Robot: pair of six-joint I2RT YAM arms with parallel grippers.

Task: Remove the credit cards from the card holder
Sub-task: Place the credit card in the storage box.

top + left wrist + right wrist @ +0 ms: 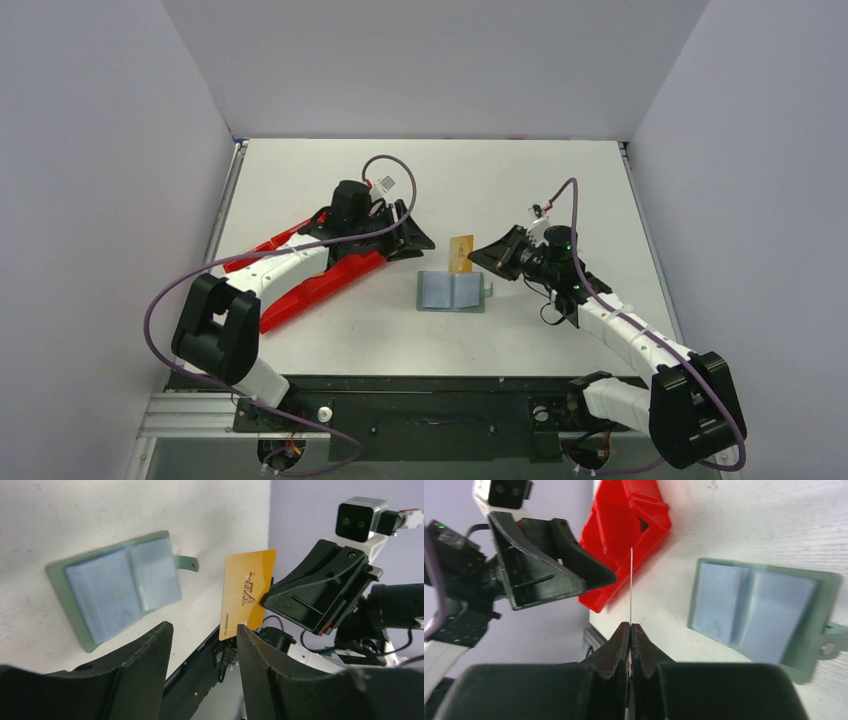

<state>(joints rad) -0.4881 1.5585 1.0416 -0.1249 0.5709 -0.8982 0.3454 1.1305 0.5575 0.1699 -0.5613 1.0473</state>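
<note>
Card: gold, held upright in air just beyond the open holder flat on the table, one edge pinched in the closed right gripper, broad face toward the nearby left gripper, jaws apart, empty.

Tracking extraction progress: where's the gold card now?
Top view, just right of centre: the gold card stands on edge, pinched in the shut right pincer, just beyond the open card holder.

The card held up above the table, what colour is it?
The card is golden yellow with dark VIP lettering; the left wrist view shows it best.
</note>
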